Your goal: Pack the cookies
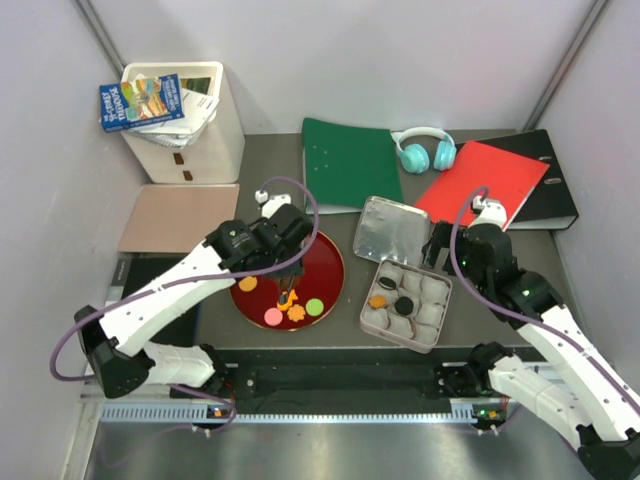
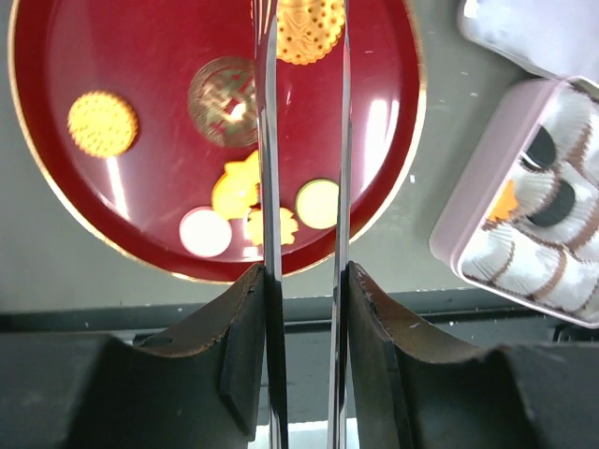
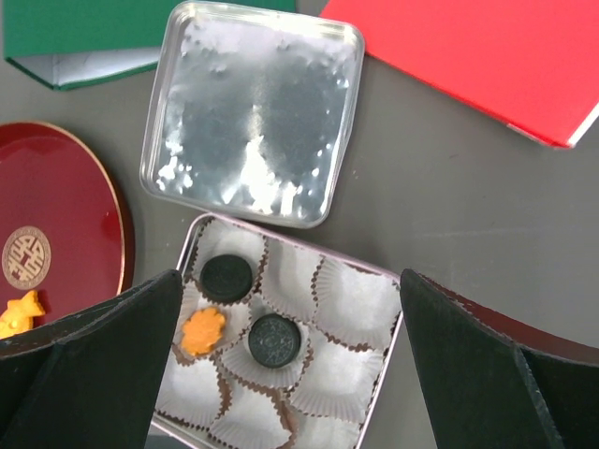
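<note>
Bin (image 1: pixel 225 130): white, at the back on the far left, with books (image 1: pixel 140 102) on top.
Brown board (image 1: pixel 180 217): flat on the table, just in front of the bin.
Left gripper (image 1: pixel 289 288): points down over the red plate. Its two thin fingers (image 2: pixel 270 140) pinch a wavy orange cookie (image 2: pixel 309 28), one finger on each side.
Red plate (image 1: pixel 330 265): round, with a gold rim and a gold sign in the middle. It sits just left of the tin.
Cookies on the plate: a round orange cookie (image 2: pixel 103 123) lies by itself. A pink cookie (image 2: pixel 206 232), a green cookie (image 2: pixel 318 203) and two orange shapes (image 2: pixel 236 187) lie close together near the front rim.
Green folder (image 1: pixel 350 163): behind the plate.
Lid (image 1: pixel 392 228): shiny, lying flat just behind the tin.
Tin (image 1: pixel 436 300): open, full of white paper cups.
Cookies in the tin: two black cookies (image 3: pixel 227 276) and one orange cookie (image 3: pixel 203 331), each in its own cup, on the tin's left side.
Headphones (image 1: pixel 425 150): blue-green, at the back, between the two folders.
Right gripper (image 3: pixel 290 290): wide open with nothing in it, up above the tin and lid.
Red folder (image 1: pixel 485 180): behind the lid, to the right.
Black binder (image 1: pixel 555 195): far right, partly under the red folder.
</note>
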